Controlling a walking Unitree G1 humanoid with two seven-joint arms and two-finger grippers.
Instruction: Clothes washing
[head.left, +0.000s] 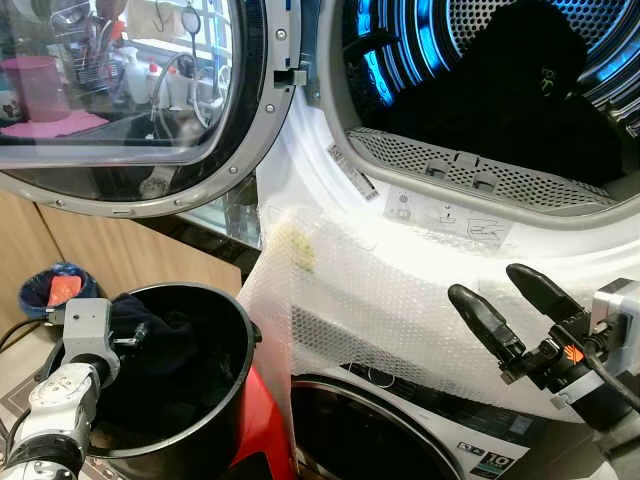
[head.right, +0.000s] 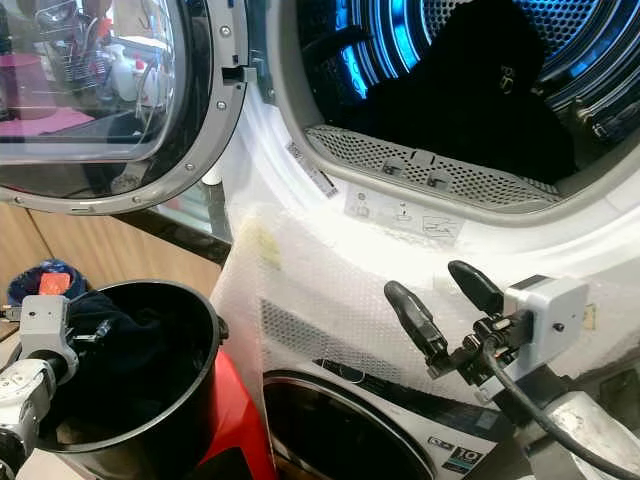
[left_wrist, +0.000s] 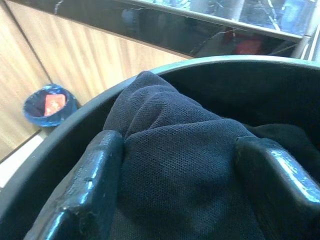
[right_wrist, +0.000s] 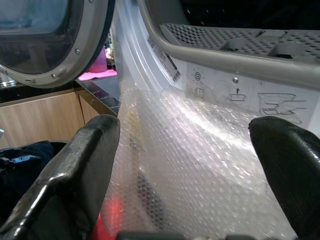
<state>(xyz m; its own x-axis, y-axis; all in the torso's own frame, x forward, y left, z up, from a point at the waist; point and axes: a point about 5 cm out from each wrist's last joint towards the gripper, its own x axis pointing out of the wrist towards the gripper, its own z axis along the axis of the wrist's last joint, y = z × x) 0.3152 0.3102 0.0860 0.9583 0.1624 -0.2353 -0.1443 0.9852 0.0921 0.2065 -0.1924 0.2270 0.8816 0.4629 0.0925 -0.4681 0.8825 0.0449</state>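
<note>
Now left pincer (left_wrist: 175, 185) open around dark mesh-knit garment (left_wrist: 170, 150) inside round black bucket (head.left: 225, 400); right pincer (head.left: 510, 300) spread, empty.

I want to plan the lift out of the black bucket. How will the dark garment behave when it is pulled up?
The dark garment is bunched in folds between the left pincer fingers, so it is probably floppy and will hang and stretch out. Its mesh-like knit looks thin, so likely light. Part lies in the black bucket, so it may drag on the rim.
</note>
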